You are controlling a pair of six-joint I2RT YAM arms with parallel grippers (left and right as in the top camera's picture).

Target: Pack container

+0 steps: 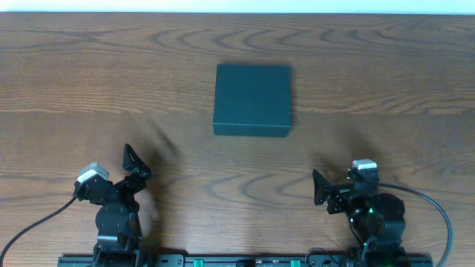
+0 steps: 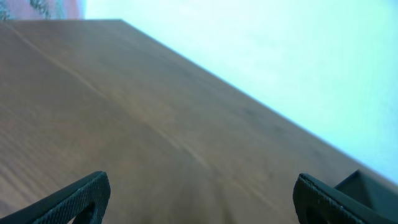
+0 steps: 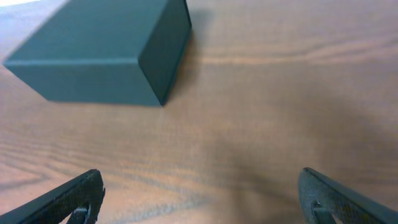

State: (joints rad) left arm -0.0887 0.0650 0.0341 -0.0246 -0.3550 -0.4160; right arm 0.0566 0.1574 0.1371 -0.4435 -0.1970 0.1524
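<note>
I see the container lying closed mid-desk, well clear of both arms; my left gripper and right gripper have jaws spread, holding nothing, presumably parked for an approach.

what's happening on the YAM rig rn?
Nothing is being handled. The container sits closed on the table, alone at mid-table. The left gripper and right gripper are both open and empty, low near the front edge, well short of the box. No items to pack are in view.
</note>
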